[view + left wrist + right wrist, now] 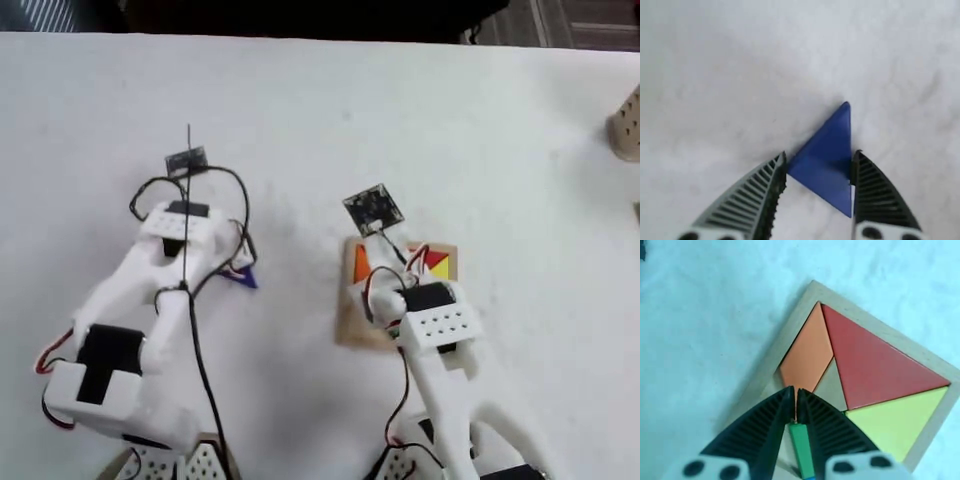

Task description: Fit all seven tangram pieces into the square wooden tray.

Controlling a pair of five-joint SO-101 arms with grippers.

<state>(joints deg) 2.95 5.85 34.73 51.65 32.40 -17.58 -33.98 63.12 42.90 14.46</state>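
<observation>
Tangram pieces lie in two places. An orange parallelogram (807, 352), a red triangle (875, 365) and a yellow triangle (895, 422) sit flat in the wooden tray (885, 335). A blue triangle (827, 155) lies on the white worktop (715, 75) on the left arm's side, apart from the tray.

The right end effector (796, 399) is pinched together with nothing held, above a green piece (802, 450) lying flat just beside a wood-coloured triangular gap (832, 387) between the orange and the red. The left end effector (819, 159) looks clamped on the blue triangle, one tip at a corner and the other along a straight side.

That corner-and-side hold could let the blue triangle pivot and slip out on a lift (it is a thin piece). The green piece lies flat beneath the closed jaws. Pushing down on it could unseat the orange parallelogram or shift the tray.

The high view gives the spacing between blue triangle and tray, but the right arm covers much of the tray there. The right wrist view supplies the layout and the gap. The left wrist view shows where the tips meet the blue triangle.
</observation>
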